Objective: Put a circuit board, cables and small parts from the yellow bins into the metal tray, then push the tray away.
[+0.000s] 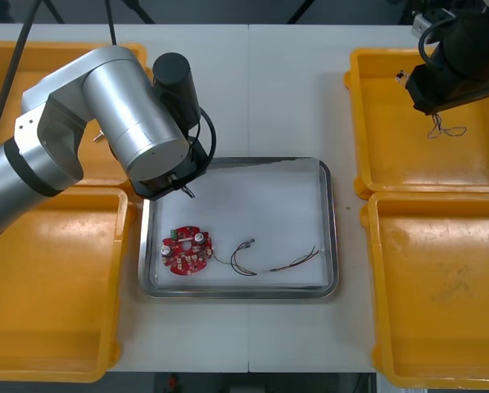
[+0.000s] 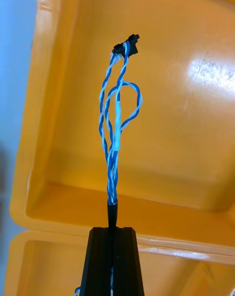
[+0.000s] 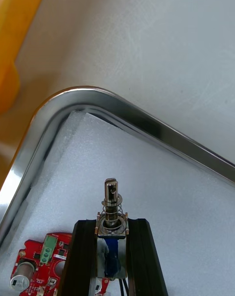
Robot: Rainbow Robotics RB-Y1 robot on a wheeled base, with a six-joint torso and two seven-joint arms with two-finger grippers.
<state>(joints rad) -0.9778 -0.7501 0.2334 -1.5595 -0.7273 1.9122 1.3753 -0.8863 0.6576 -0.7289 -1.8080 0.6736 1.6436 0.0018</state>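
**Both arms are carrying something right now**

The left gripper (image 3: 111,226) is hovering over the far-left corner of the metal tray (image 1: 332,229), fingers pinching a small metal part (image 3: 112,203) with a spring round it. A round red circuit board (image 1: 187,250) is lying on the tray's white lining with a black cable (image 1: 244,255) just beside it. The board's print is too small to read. The right gripper (image 2: 112,232) is hanging over the far right-hand yellow bin (image 1: 383,168), clamping a twisted blue and white cable (image 2: 117,114).
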